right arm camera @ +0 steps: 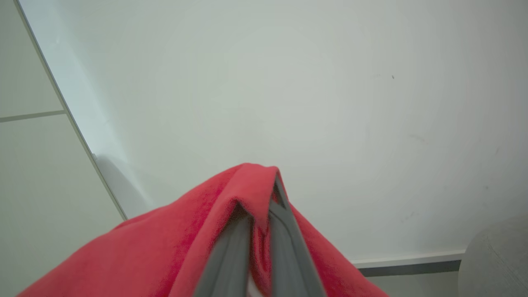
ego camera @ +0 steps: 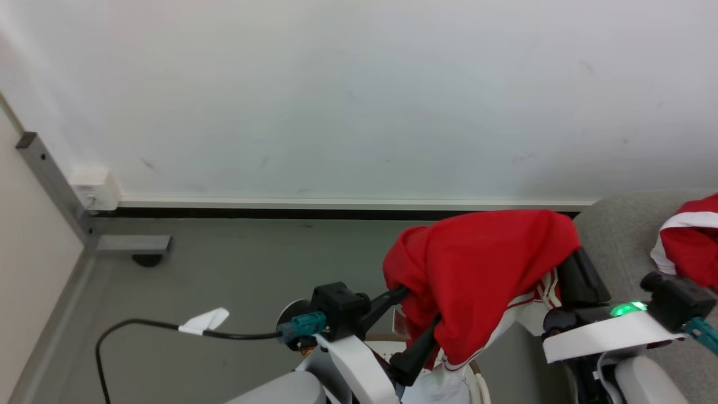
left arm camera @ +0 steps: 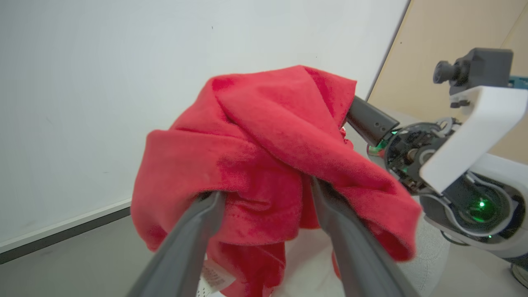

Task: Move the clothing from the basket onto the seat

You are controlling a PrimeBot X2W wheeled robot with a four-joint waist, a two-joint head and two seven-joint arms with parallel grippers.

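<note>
Clothing, a bright red soft fabric garment (ego camera: 482, 264), hangs in the air draped across both arms, just left of the large light grey woven upholstered seat (ego camera: 617, 247). Its long axis runs arm to arm. The left pincer (left arm camera: 266, 194) stands spread, cloth merely lying over it; the right pincer (right arm camera: 260, 198), nearer the seat, is pressed together on a fold.

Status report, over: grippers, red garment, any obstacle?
Left gripper open under the red garment. Right gripper shut on it. Garment in the air, beside the seat. No obstacle seen.
</note>
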